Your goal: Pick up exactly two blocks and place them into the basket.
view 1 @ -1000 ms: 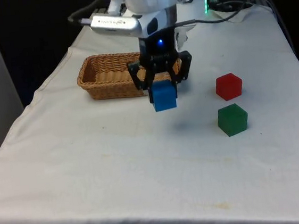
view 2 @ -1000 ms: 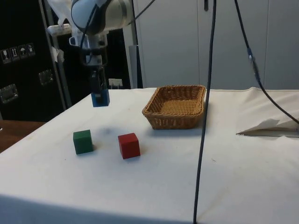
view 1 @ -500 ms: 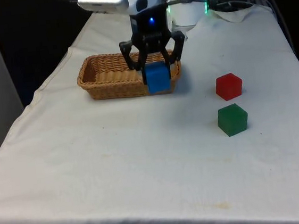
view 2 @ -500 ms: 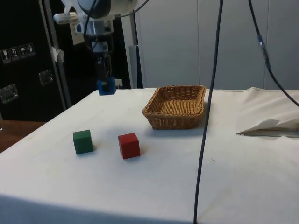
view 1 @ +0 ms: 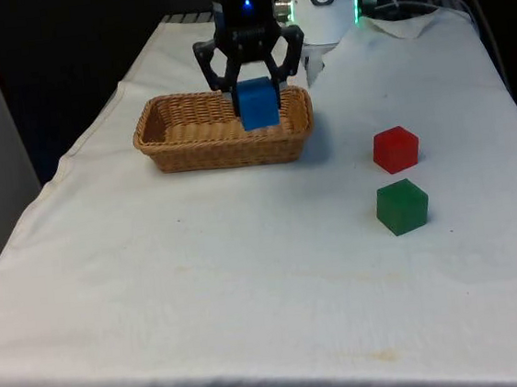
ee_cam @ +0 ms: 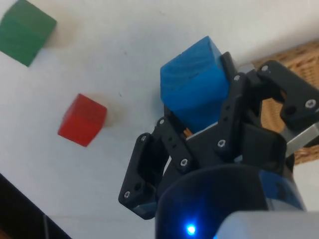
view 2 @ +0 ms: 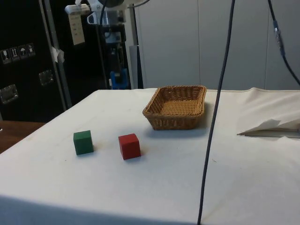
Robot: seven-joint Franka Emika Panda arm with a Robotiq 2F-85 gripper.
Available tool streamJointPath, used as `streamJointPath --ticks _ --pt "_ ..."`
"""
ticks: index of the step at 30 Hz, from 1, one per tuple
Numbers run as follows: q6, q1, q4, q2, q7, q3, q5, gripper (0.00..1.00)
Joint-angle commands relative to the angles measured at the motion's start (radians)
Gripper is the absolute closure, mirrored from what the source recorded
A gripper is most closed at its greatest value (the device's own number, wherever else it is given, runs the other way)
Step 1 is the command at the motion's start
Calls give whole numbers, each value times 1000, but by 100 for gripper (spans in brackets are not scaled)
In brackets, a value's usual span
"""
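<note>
Blue block (view 1: 256, 102) clamped in gripper (view 1: 252, 81), held up short of basket (view 1: 180, 146), not yet dropped. Basket looks empty. Red block (view 1: 395, 149) and green block (view 1: 401, 206) on desk (view 1: 246, 250), at basket's 4 o'clock.

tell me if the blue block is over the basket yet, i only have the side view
Observer: Not settled. In the front view the blue block hangs in line with the far rim of the basket, toward its end on the front view's right.
Operator: is the grip solid
Observer: In the wrist view the gripper is shut on two opposite faces of the block.
Operator: what's under it
Observer: The wrist view shows white cloth past the block and the basket's rim off to one side, so I'd hold the release.
</note>
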Motion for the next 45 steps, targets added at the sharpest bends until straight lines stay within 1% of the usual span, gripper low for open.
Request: streamJointPath --ticks 1,7,8,9,15,16,17,26,27,28,34,35,36,41,42,43,45 --pt "12 8 -23 -19 8 -10 -21 99" --pt "19 8 -80 -71 16 -19 -59 99" --pt "4 2 -69 -63 5 -11 -43 99" --pt "22 8 -95 -83 17 -22 -68 99" --pt "35 7 -145 -119 16 -31 -85 99" --pt "20 2 -137 -114 6 -26 -70 99" --pt "35 6 -152 -124 16 -33 -85 99" --pt "39 6 -208 -169 16 -43 -81 99" --pt "22 2 -196 -161 6 -39 -71 99" --pt "40 5 -213 -173 16 -44 -80 99" --pt "56 4 -251 -199 15 -49 -77 99" --pt "39 2 -239 -191 8 -46 -71 99" --pt "61 3 -259 -203 13 -51 -77 99" --pt "93 3 -306 -222 9 -60 -79 99" --pt "77 2 -295 -215 5 -58 -71 99" --pt "84 2 -304 -218 4 -59 -71 99" --pt "125 2 -338 -227 5 -68 -82 99"
